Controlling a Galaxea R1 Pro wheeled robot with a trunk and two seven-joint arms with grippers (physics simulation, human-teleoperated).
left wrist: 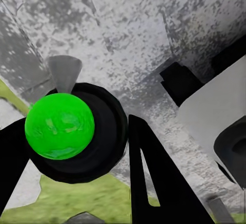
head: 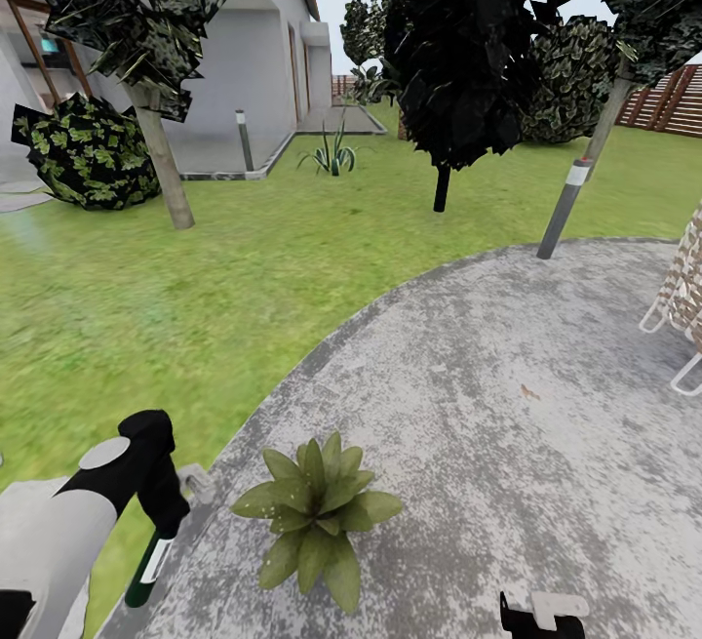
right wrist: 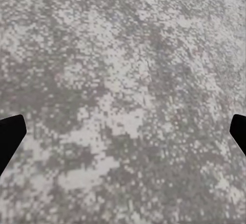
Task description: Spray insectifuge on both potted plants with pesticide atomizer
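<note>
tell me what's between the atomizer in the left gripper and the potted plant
Nothing: in the head view only bare grey patio separates the atomizer, held in the left gripper, from the potted plant.

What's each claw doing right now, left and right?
Left claw: closed on the pesticide atomizer.
Right claw: open, holding nothing, over the stone patio.

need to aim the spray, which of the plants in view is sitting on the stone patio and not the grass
The low speckled potted plant beside the left gripper holding the bottle. The spiky plant and round bush are on the lawn.
</note>
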